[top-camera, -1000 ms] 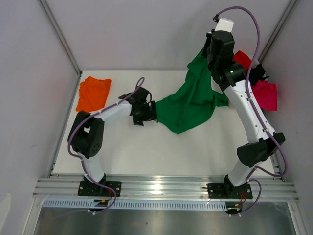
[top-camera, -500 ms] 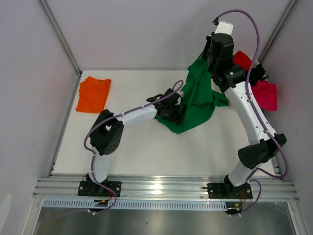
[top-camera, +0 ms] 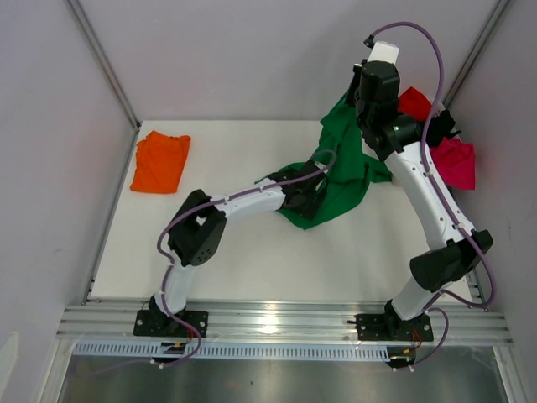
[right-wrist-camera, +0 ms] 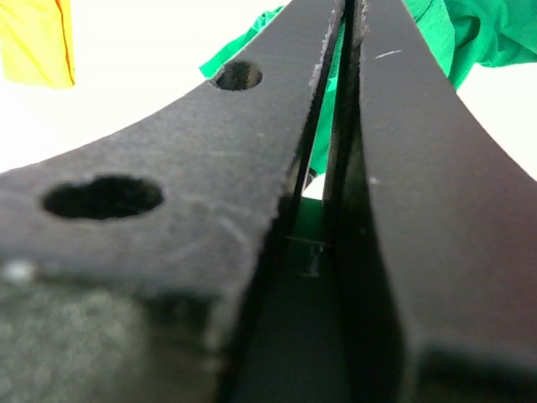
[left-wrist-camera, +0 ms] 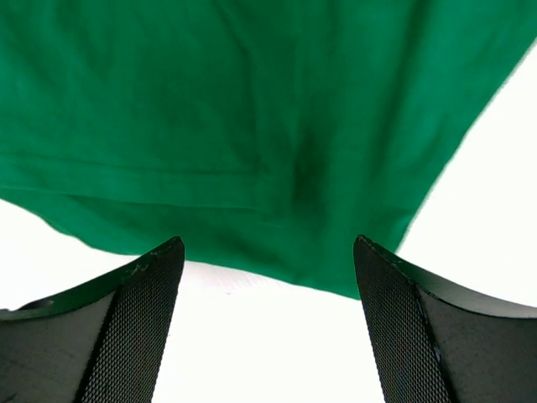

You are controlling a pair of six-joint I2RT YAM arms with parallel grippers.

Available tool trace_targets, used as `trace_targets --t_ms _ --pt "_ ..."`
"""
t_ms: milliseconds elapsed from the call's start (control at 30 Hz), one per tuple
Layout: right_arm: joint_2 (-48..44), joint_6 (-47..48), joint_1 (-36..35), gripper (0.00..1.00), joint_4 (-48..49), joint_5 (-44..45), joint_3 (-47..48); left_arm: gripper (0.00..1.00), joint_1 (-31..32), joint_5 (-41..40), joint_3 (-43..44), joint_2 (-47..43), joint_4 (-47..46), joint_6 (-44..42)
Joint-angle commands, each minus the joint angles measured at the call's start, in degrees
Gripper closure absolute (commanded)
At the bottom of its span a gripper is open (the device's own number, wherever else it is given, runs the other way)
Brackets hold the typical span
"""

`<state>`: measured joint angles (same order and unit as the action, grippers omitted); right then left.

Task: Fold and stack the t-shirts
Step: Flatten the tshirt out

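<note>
1. Left arm (top-camera: 243, 200): raised from its base at the near left, bent sharply at the elbow, with the forearm stretched forward and to the right.
2. Left gripper (left-wrist-camera: 268, 252): jaws spread wide. Nothing is clasped between the mesh-textured pads (left-wrist-camera: 138, 327).
3. Right arm (top-camera: 428, 189): elbow set low at the right, the long white link slanted up and back, and the wrist carried high at the rear.
4. Right gripper (right-wrist-camera: 346, 17): fingers (right-wrist-camera: 252, 168) pressed together, with a thin fold of the green t-shirt (top-camera: 344, 176) pinched between them.
</note>
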<state>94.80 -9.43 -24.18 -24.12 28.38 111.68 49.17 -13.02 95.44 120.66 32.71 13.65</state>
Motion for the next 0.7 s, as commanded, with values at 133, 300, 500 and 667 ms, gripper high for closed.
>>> trace_targets --t_ms 133,300,500,667 --pt "-2.6 -0.4 0.1 1.0 3.1 -0.8 -0.8 0.16 1.5 0.5 3.0 1.2 -0.3 -1.5" --pt "-3.0 -0.4 0.2 1.0 3.5 -0.9 -1.6 0.2 2.1 1.1 3.4 3.2 -0.4 -1.2" --pt "-4.1 -0.3 0.6 1.0 3.8 -1.0 -3.3 0.57 2.2 2.5 3.2 4.1 -0.8 1.1" --pt "-5.1 -0.3 1.2 1.0 3.9 -1.0 -4.1 0.64 2.1 1.4 1.5 3.2 -2.3 2.3"
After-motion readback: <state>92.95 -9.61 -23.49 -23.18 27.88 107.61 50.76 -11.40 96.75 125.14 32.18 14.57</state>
